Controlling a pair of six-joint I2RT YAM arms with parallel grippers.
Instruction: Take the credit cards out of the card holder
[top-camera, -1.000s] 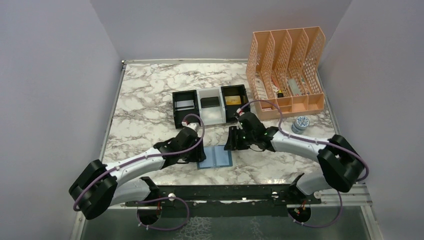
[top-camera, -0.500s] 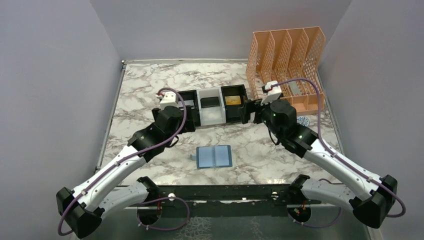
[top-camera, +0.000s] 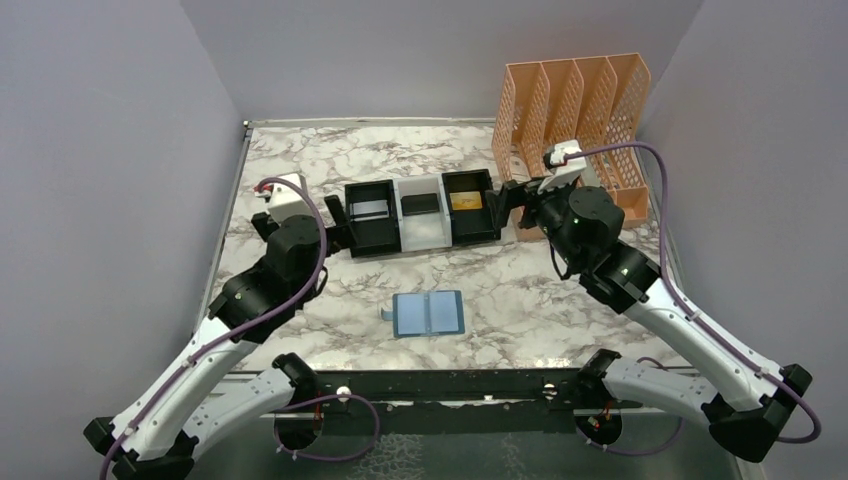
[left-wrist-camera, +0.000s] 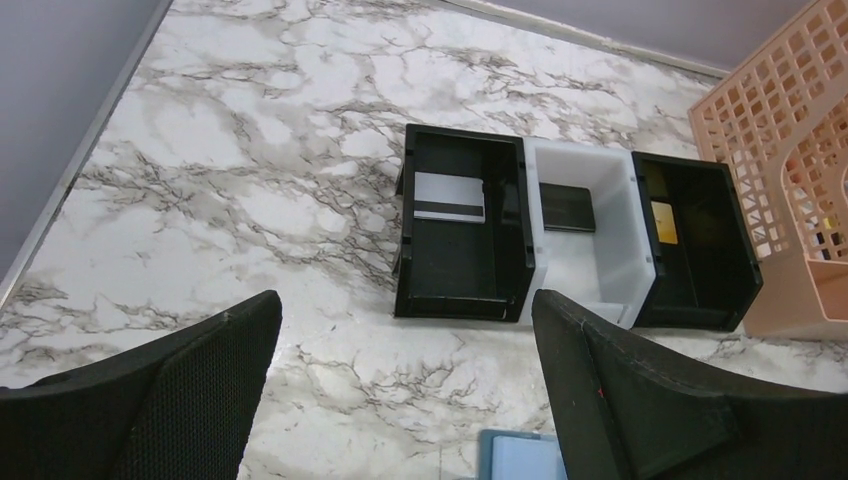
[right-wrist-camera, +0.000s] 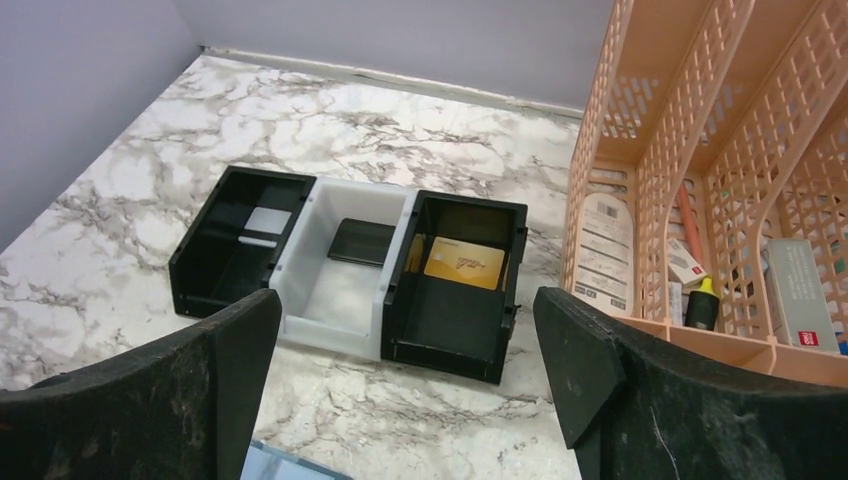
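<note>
The card holder (top-camera: 430, 313) lies open on the marble table, its light blue inside up, with no card showing in it. Only a corner of it shows in the left wrist view (left-wrist-camera: 520, 458) and in the right wrist view (right-wrist-camera: 285, 467). The credit cards lie in the black-and-white tray (top-camera: 397, 235): a silvery one (top-camera: 368, 209) (left-wrist-camera: 449, 196), a black one (top-camera: 419, 204) (right-wrist-camera: 362, 241) and a gold one (top-camera: 464, 200) (right-wrist-camera: 463, 262). My left gripper (top-camera: 300, 216) (left-wrist-camera: 405, 305) is open and empty, raised left of the tray. My right gripper (top-camera: 540, 195) (right-wrist-camera: 405, 300) is open and empty, raised right of the tray.
An orange mesh file rack (top-camera: 575, 130) with small items in it stands at the back right, close behind my right gripper. Grey walls enclose the table on the left, back and right.
Both grippers have lifted off the card holder and drawn back, the left one to the left, the right one to the right. The card holder stays open where it was.
</note>
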